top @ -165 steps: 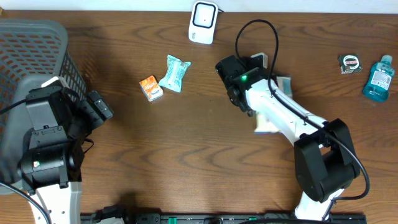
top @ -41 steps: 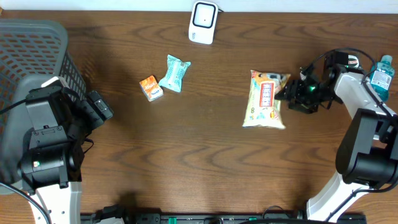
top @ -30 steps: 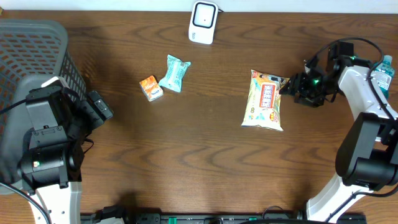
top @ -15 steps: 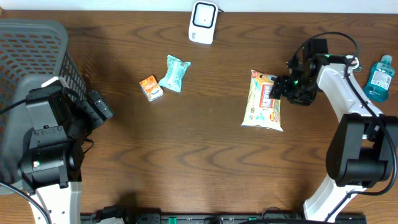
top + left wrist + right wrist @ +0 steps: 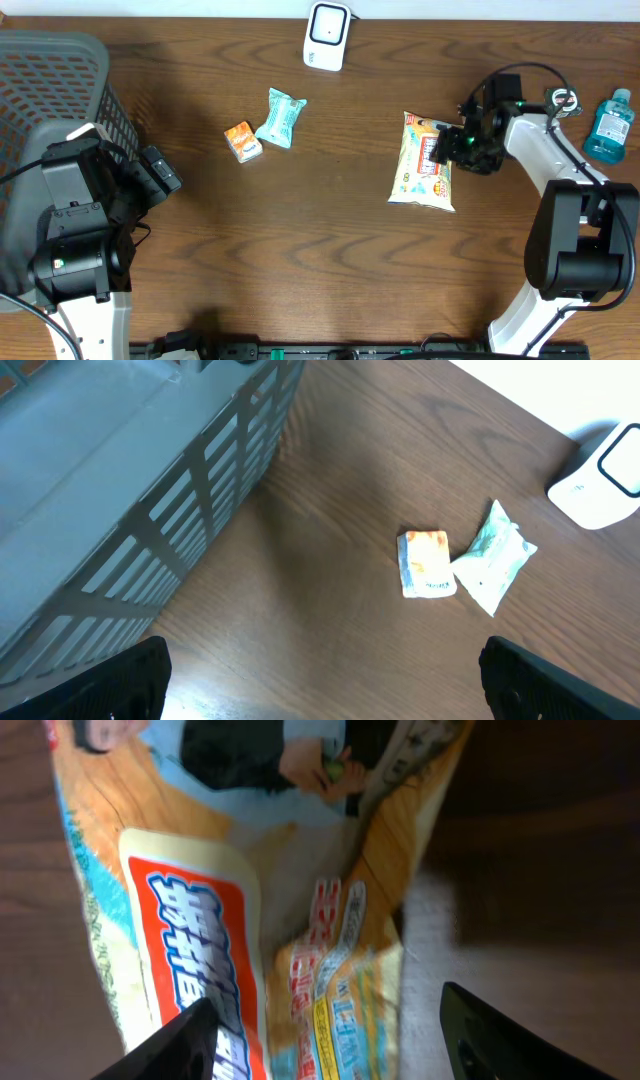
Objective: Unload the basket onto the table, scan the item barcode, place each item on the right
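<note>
At the left of the worktop (image 5: pixel 300 255), beside the basket (image 5: pixel 60 90), the left fingers (image 5: pixel 120 685) stood spread wide with nothing between them. Toward the middle an orange packet (image 5: pixel 242 141) lay just beside a teal packet (image 5: pixel 279 118), with the white scanner (image 5: pixel 327 35) at the far edge. Right of centre the bag (image 5: pixel 425 170) lay flat, the right fingers (image 5: pixel 185 1040) spread apart over its upper right part, and a bottle (image 5: pixel 607 125) stood farthest right.

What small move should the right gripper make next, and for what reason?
Probably lower the right gripper a little and close it on the upper right edge of the yellow printed snack bag. Its jaws stand open over that edge, and the bag lies flat on the brown wooden table, not yet lifted for scanning.
</note>
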Robot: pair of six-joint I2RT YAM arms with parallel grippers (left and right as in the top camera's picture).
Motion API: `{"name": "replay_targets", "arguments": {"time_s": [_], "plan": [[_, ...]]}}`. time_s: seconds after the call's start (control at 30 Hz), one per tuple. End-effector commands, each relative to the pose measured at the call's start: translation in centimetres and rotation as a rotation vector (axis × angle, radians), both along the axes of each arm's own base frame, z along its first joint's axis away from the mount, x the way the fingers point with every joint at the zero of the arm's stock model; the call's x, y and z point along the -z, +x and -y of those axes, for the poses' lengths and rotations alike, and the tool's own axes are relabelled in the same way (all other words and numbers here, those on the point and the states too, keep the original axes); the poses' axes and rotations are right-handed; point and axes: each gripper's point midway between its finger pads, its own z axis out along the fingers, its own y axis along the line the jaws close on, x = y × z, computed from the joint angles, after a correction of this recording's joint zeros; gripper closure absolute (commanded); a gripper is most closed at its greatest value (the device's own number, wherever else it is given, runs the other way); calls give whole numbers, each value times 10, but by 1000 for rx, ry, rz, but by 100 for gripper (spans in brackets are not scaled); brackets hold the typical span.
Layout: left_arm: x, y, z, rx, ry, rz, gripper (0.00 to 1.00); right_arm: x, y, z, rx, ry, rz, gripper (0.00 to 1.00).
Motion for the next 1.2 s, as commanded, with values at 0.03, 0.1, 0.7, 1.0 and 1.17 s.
{"name": "replay_targets", "arguments": {"time_s": [0.03,0.1,0.7,1.0,1.17], "plan": [[-2,0,-4,-21,3,3,2,7,-6,-12,22,69,15,39],[-2,0,-4,-21,3,3,2,9,-5,-25,4,147,47,48],[-2,0,-4,-21,3,3,2,15,-9,-61,-64,254,97,99],[-2,0,-4,-21,3,3,2,-14,-2,-25,-16,118,49,12],[-2,0,-4,-21,3,3,2,-9,-3,-24,14,111,31,1]]}}
